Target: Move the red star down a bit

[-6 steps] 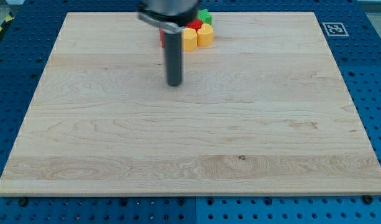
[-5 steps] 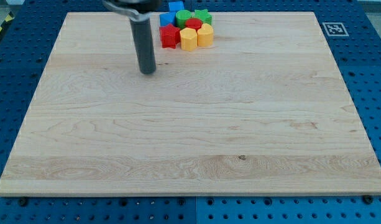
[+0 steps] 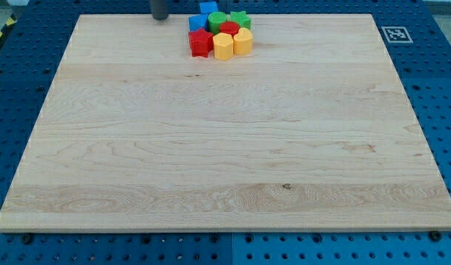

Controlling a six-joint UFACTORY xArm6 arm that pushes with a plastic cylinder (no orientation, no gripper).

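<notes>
The red star [image 3: 200, 43] lies near the view's top centre, at the left bottom corner of a tight cluster of blocks. My tip [image 3: 160, 18] is at the board's top edge, to the left of the cluster and a little above the star, not touching any block. Only the rod's lowest part shows.
The cluster holds a yellow block [image 3: 223, 46], a yellow heart-like block [image 3: 242, 41], a red block [image 3: 229, 29], a green block [image 3: 217, 20], a green star [image 3: 240, 18] and two blue blocks [image 3: 198, 21] [image 3: 208, 8]. The wooden board [image 3: 225, 147] sits on a blue perforated table.
My tip has moved from the board's upper middle to the left and up to the top edge. The blocks have not moved.
</notes>
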